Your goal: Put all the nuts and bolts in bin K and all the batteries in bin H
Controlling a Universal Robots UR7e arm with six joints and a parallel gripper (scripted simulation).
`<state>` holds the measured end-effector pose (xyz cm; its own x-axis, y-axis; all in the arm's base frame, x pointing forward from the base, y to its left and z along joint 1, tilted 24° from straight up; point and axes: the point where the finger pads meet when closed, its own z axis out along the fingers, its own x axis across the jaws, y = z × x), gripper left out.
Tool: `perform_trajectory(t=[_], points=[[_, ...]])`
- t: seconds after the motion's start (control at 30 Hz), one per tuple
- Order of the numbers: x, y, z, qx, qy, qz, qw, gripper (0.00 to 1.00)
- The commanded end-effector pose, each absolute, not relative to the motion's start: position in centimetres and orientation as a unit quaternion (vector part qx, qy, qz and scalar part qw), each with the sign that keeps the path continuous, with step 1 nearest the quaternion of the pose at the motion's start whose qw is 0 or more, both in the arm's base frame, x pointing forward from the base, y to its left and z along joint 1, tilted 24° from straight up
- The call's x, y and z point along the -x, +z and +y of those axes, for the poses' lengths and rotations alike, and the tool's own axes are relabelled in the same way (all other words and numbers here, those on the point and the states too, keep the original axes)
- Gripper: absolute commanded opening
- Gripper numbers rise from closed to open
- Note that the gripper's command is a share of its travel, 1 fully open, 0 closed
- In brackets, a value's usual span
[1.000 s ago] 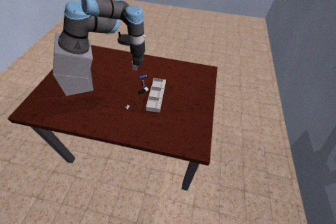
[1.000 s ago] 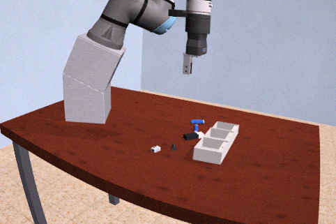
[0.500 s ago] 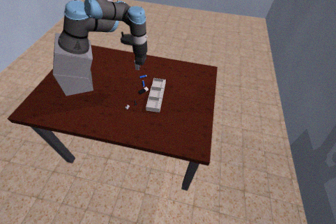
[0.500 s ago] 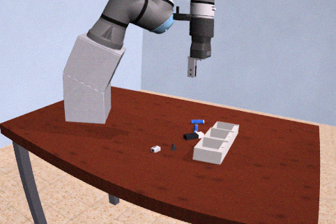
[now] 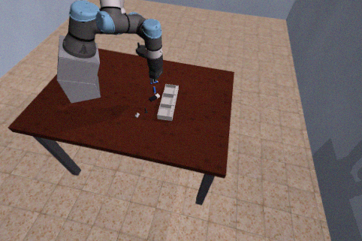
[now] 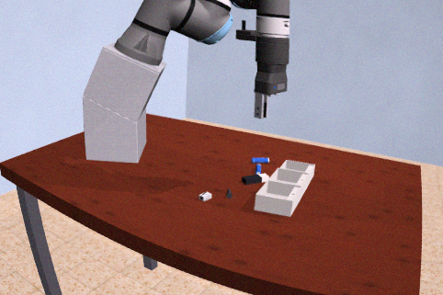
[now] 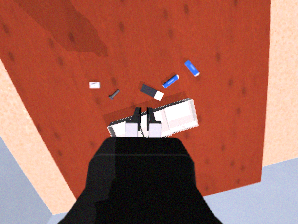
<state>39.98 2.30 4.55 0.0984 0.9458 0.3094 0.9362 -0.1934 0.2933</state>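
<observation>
My gripper hangs high above the table, over the spot just left of the bin tray, with its fingers close together and nothing between them; it also shows in the wrist view. Two blue batteries lie on the table next to the far end of the white three-compartment bin tray. A small dark bolt stands left of the tray's near end. The bin letters can't be seen.
A black and white block lies just left of the tray, near the batteries. A small white piece lies left of the bolt. The robot's grey base stands at the table's far left.
</observation>
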Motion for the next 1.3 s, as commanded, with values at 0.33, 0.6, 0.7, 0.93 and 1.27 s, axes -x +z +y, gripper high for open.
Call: perform_trajectory(t=[0.33, 0.6, 0.7, 0.93, 1.27], points=[[-50.1, -1.1, -0.1, -0.861, 0.215, 0.459, -0.037, 0.31], [-53.1, -2.8, -0.9, -0.898, 0.212, 0.381, -0.057, 0.31], [-53.1, -2.8, -0.9, -0.921, 0.208, 0.322, -0.071, 0.31], [-53.1, -2.8, -0.9, -0.950, 0.199, 0.223, -0.093, 0.31], [-53.1, -2.8, -0.9, -0.971, 0.185, 0.087, -0.121, 0.31]])
